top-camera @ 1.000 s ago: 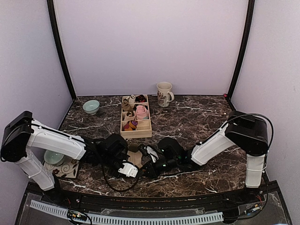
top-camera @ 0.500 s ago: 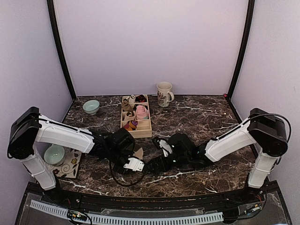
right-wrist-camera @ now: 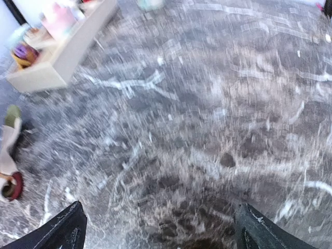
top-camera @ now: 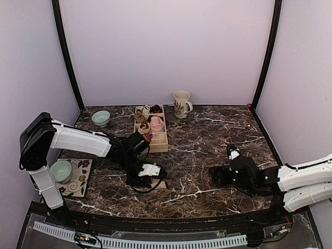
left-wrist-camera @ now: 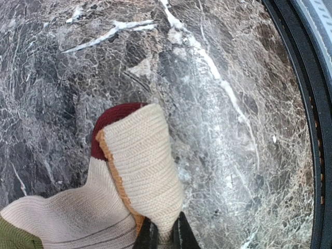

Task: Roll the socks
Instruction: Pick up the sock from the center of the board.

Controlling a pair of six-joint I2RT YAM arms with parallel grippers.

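The left gripper (top-camera: 149, 179) rests on a beige sock (top-camera: 160, 184). The right gripper (top-camera: 215, 176) lies well apart at its three o'clock, a wooden tray (top-camera: 155, 148) at twelve.

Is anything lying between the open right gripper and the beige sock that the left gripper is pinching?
Nothing visible does. Only bare marble table separates the right gripper from the beige sock pinched in the left gripper.

No text, label, brand or number is readable anywhere; the mug (top-camera: 181, 104) bears only an illegible dark pattern.
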